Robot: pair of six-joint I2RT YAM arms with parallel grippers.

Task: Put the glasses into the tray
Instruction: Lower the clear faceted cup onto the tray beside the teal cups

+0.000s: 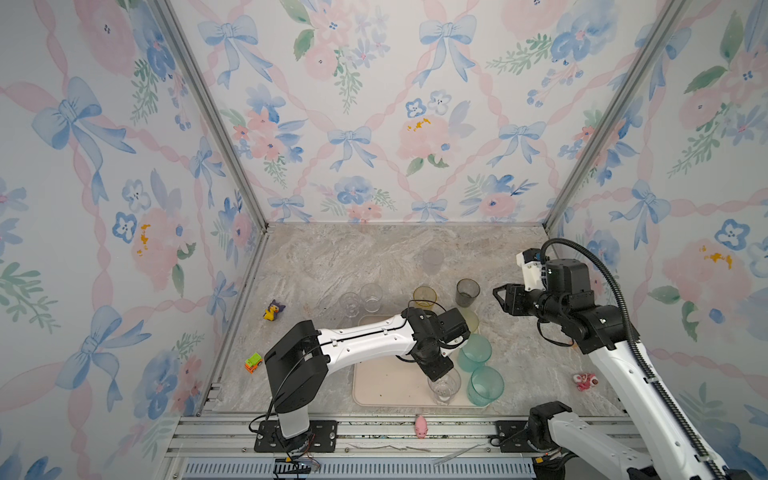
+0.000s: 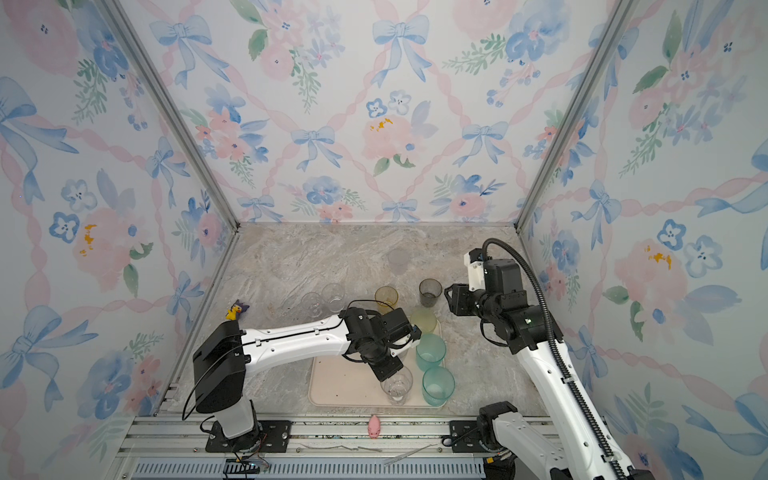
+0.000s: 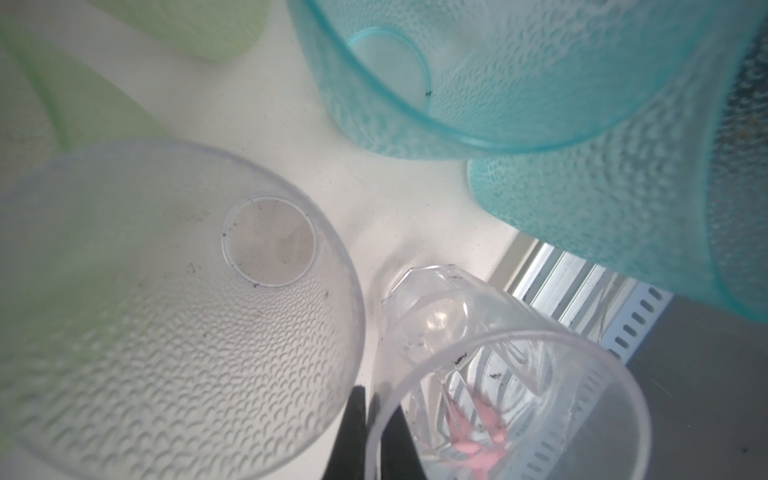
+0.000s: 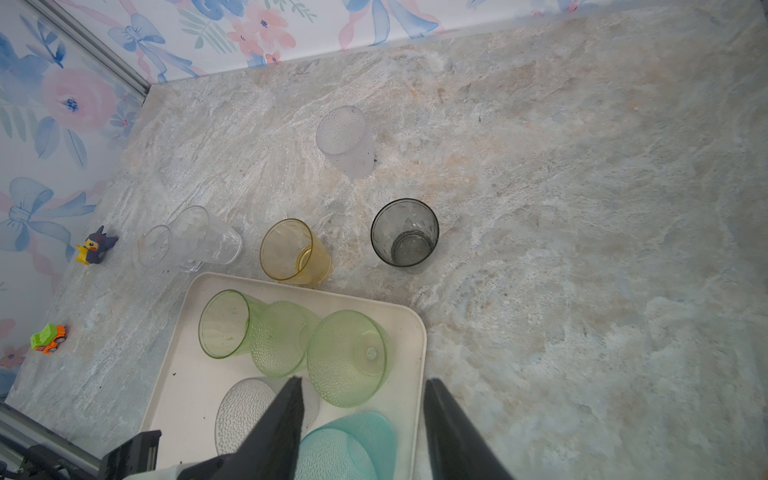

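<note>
I have the left gripper (image 1: 438, 371) reaching over the tray (image 1: 382, 386). Its fingers are pressed together on the wall of a clear glass (image 1: 444, 388), one finger inside the rim and one outside.

The clear glass stands upright, long axis vertical, directly beneath the fingers. It is at the tray's front right, just beside a teal glass (image 1: 484, 384).

The left wrist view shows the clear glass's base over the tray floor close to the front rim; I cannot tell whether it is touching. That view also shows a frosted glass (image 3: 166, 311) just beside the clear glass, which the arm hides in both top views. I judge the release calls for a straight upward exit.

The right gripper (image 1: 498, 295) hovers with its fingers apart and empty. It is the nearer one to the grey glass (image 4: 405, 232) and the amber glass (image 4: 293, 251), both standing outside the tray.
</note>
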